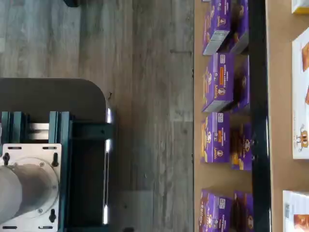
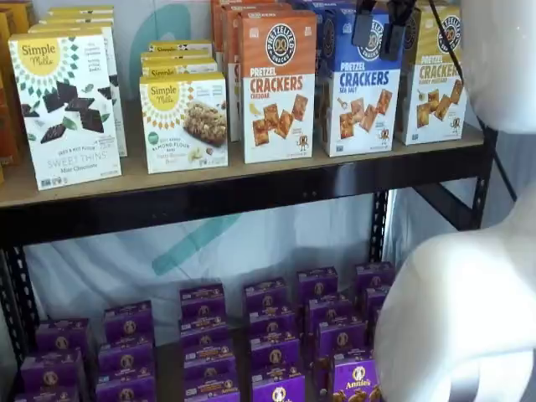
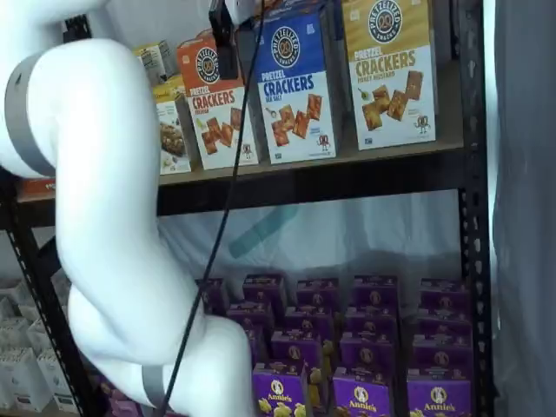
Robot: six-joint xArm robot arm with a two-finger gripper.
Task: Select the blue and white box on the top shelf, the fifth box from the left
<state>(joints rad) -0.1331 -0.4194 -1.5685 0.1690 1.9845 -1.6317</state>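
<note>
The blue and white box (image 2: 360,88) stands upright on the top shelf (image 2: 209,180), between an orange-topped carton and a yellow-topped one. It also shows in the other shelf view as the blue and white box (image 3: 295,95) on the tan board (image 3: 391,152). My gripper (image 2: 382,21) hangs from the upper edge in front of the box's blue top. Its two black fingers stand apart, open, with nothing between them. In a shelf view only one black finger (image 3: 222,39) shows, beside a cable. The wrist view shows the lower part of the box at its right edge, but not the fingers.
An orange-topped pretzel carton (image 2: 278,84) and a yellow-topped one (image 2: 431,79) flank the blue box. Simple Mills boxes (image 2: 67,109) stand further left. Small purple boxes (image 2: 268,335) fill the lower level. My white arm (image 3: 104,217) stands in front of the shelves. The wrist view shows a dark mount (image 1: 53,159) over wood floor.
</note>
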